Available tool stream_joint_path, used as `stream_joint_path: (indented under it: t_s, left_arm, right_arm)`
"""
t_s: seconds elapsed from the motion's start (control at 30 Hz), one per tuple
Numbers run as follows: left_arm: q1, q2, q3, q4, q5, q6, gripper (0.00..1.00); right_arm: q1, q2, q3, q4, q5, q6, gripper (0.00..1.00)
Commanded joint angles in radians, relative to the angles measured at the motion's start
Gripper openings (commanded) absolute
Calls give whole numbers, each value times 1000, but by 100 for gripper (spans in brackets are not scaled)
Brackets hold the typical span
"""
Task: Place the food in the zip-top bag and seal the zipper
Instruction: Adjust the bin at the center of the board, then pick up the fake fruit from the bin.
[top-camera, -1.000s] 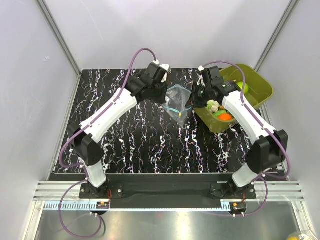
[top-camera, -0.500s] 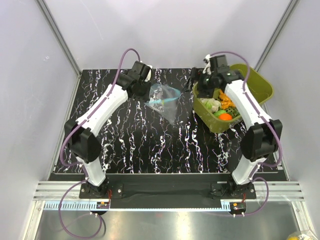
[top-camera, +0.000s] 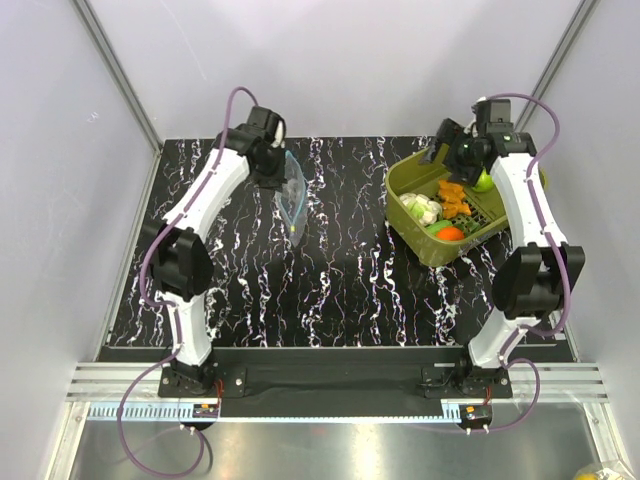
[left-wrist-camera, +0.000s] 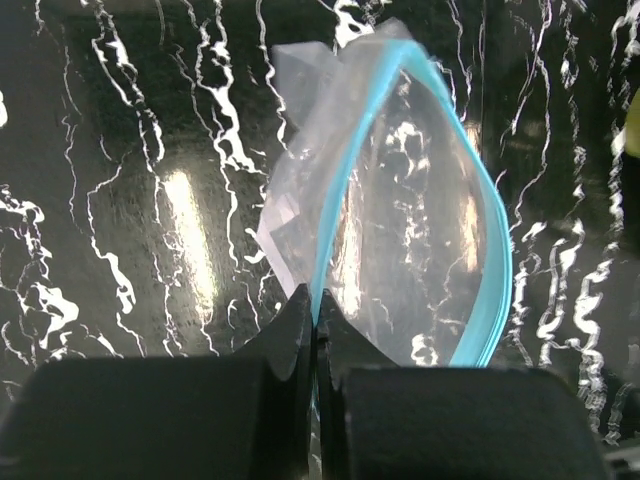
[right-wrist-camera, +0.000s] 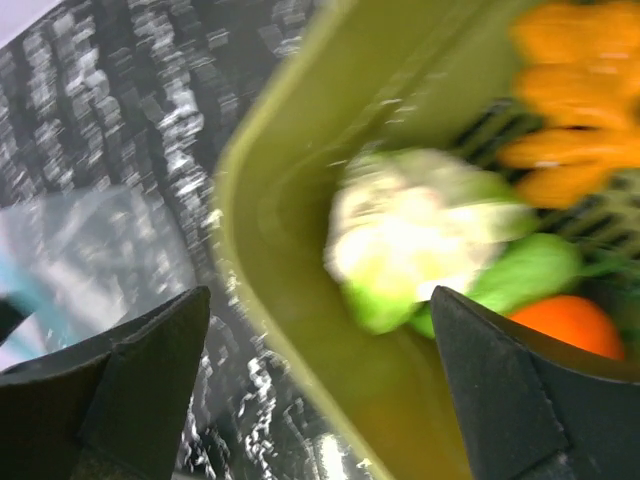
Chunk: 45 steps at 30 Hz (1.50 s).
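Observation:
The zip-top bag (top-camera: 293, 200) hangs clear and crinkly over the left half of the table. My left gripper (top-camera: 273, 172) is shut on one side of its light-blue zipper (left-wrist-camera: 495, 260), jaws pinched at the strip (left-wrist-camera: 316, 312), and the bag (left-wrist-camera: 410, 250) mouth gapes open. The food lies in the olive-green tub (top-camera: 510, 160): cauliflower (top-camera: 420, 208), carrot pieces (top-camera: 455, 195), an orange fruit (top-camera: 450, 232), a green apple (top-camera: 484, 178). My right gripper (top-camera: 443, 152) hovers open and empty over the tub's far left rim. In the blurred right wrist view, its jaws (right-wrist-camera: 320, 310) frame the tub wall (right-wrist-camera: 240, 200) and the cauliflower (right-wrist-camera: 410, 225).
The tub sits at the table's back right, near the right wall. The black marbled tabletop (top-camera: 330, 290) lies between the bag and the tub. Grey enclosure walls stand close on both sides.
My left arm has swung left and back, carrying the bag away from the tub. My right gripper has opened and moved back and right over the tub's far edge.

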Motion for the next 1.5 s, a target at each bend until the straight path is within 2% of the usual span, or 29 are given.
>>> stream_joint_path:
  t_s: [0.0,0.03,0.07,0.13,0.23,0.37,0.4,0.53,0.67,0.7,0.83,0.97,1.07,1.2,1.47]
  left_arm:
    - [54,33,101,-26,134,-38,0]
    - [75,40,118,-57,154,-42,0]
    - [84,51,141,-66,188,-55,0]
    - [113,54,156,-92,231,-70,0]
    - [130,56,146,-91,239,-85,0]
    - [141,116,170,-100,279,-114,0]
    - [141,123,176,-104,291,-116,0]
    - [141,123,181,-118,277,-112,0]
    - [150,108,181,-134,273,-102,0]
    - [152,103,181,-134,273,-98,0]
    - [152,79,175,-150,254,-95,0]
    - [152,90,188,-158,248,-110,0]
    - [149,114,230,-176,240,-122,0]
    - [146,140,285,-198,237,-121,0]
    - [147,148,333,-226,161,-61,0]
  right_arm:
    - [-68,55,47,-142,29,-29,92]
    - [-66,52,12,-168,-9,-70,82]
    - [-59,30,-22,-176,-92,-78,79]
    - [-40,1,-112,-218,-131,-80,74]
    - [82,-33,-180,-298,-102,-152,75]
    - [219,-79,-249,-220,-193,-184,75]
    - [267,-74,-228,-202,-202,-175,75]
    - [319,21,-99,-179,-248,-150,77]
    - [305,33,-28,-222,-118,-143,80]
    - [296,33,-10,-255,-90,-121,84]
    - [181,3,-23,-306,30,11,92]
    - [86,7,-42,-268,97,68,92]
    - [81,93,38,-281,197,34,100]
    - [79,217,160,-344,337,-1,100]
    - [73,367,214,-331,438,8,100]
